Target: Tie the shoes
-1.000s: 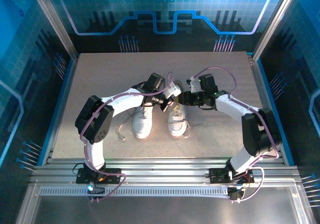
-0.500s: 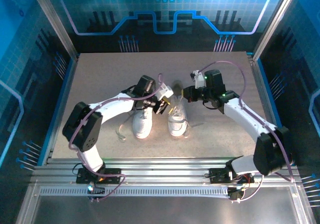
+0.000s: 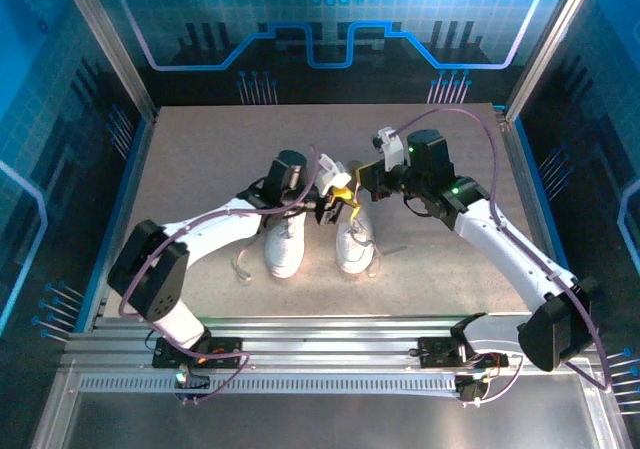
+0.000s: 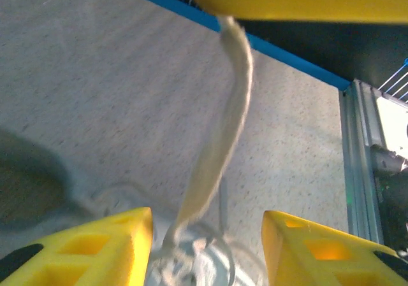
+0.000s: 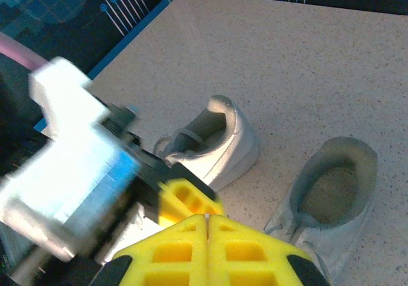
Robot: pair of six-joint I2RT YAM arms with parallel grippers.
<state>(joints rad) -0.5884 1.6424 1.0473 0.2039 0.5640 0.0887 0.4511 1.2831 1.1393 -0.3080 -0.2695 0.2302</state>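
White left sneaker (image 3: 285, 247) and right sneaker (image 3: 355, 249) side by side on the speckled counter (image 3: 190, 159), toes toward the arm bases, heel ends just beneath the two grippers meeting above them. Single white lace (image 4: 220, 133) drawn up from the lacing directly below the left gripper (image 4: 207, 228), passing between its yellow fingers and up to the right gripper (image 5: 205, 225) just above. Left gripper released, fingers well apart, lace closer to one finger; contact impossible to tell. Right gripper clenched, yellow fingers pressed flush together, pinching the lace's upper end. Seen from the right wrist, both sneakers' greyish openings ahead of and below the closed fingers, the left gripper's blurred white body close alongside. Loose lace loop (image 3: 240, 262) lying on the counter beside the left sneaker, away from both grippers toward the bases.
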